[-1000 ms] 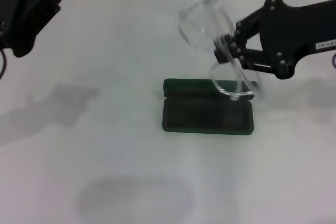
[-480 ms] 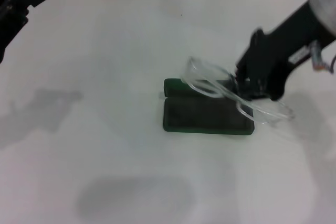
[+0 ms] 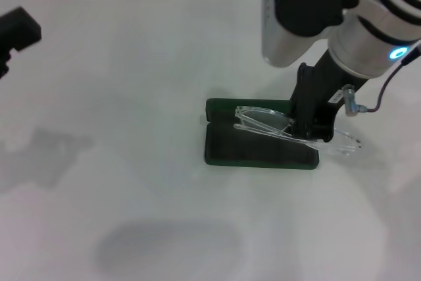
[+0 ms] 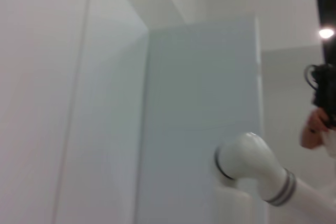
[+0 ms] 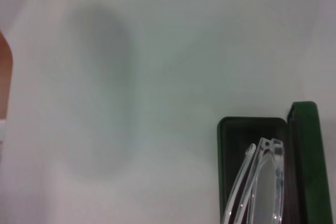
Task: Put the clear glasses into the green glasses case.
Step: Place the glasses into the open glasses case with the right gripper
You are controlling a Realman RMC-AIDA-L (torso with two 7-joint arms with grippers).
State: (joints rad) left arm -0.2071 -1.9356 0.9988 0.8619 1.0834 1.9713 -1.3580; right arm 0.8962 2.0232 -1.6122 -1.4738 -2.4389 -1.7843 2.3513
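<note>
clear glasses (image 3: 263,121) lowered onto green glasses case (image 3: 250,153)

The green glasses case (image 3: 260,143) lay open mid-table (image 3: 131,97), lid behind its tray. The clear glasses (image 3: 266,122) sat over the tray's rear right part, one temple reaching past the case's right end.

We see the clear glasses (image 5: 260,182) folded over the open green glasses case (image 5: 251,129); lid (image 5: 307,156) upright on white table (image 5: 157,51).
</note>
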